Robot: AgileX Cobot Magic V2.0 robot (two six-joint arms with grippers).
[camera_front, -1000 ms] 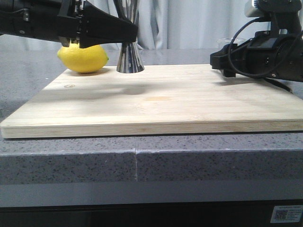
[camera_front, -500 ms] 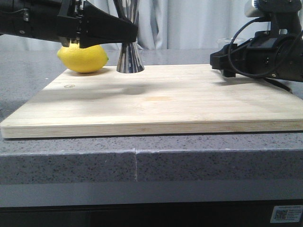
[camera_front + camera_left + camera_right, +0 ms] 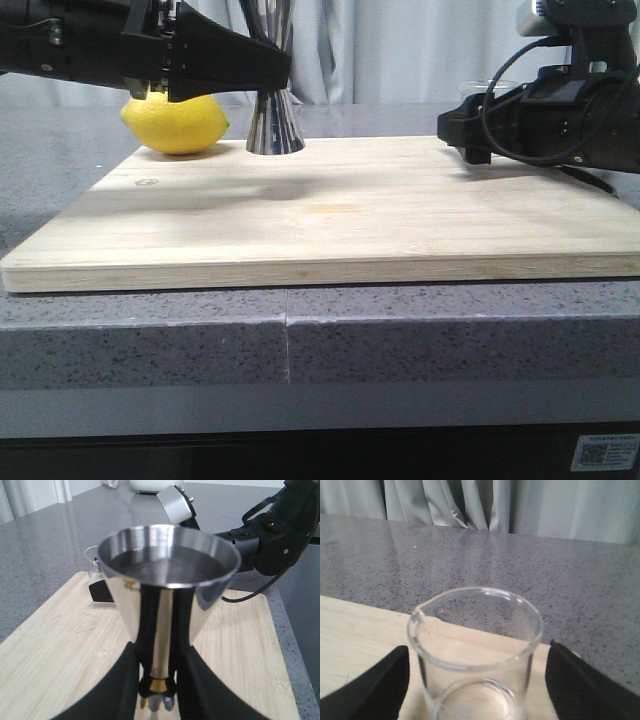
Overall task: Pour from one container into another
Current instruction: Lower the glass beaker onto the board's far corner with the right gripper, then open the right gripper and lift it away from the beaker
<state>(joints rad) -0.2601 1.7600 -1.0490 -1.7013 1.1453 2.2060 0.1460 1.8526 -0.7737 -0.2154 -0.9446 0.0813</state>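
The steel jigger (image 3: 275, 125) is held upright above the back left of the wooden board (image 3: 330, 220). My left gripper (image 3: 281, 72) is shut on its narrow waist, and in the left wrist view the black fingers (image 3: 131, 670) press either side of the gold band (image 3: 159, 685). The jigger's upper cup (image 3: 167, 575) looks dark and reflective inside. The clear glass beaker (image 3: 475, 650) stands on the board's back right part and looks empty. My right gripper (image 3: 477, 655) is open around it, with a gap on each side. In the front view only the beaker's rim (image 3: 487, 87) shows behind the right gripper (image 3: 458, 128).
A yellow lemon (image 3: 175, 122) lies on the board's back left corner, just left of the jigger. The board rests on a grey speckled counter (image 3: 300, 340). Pale curtains hang behind. The right arm's cable (image 3: 590, 180) trails over the board's right edge.
The right gripper has opened slightly wider around the beaker. The left gripper and the jigger have not moved.
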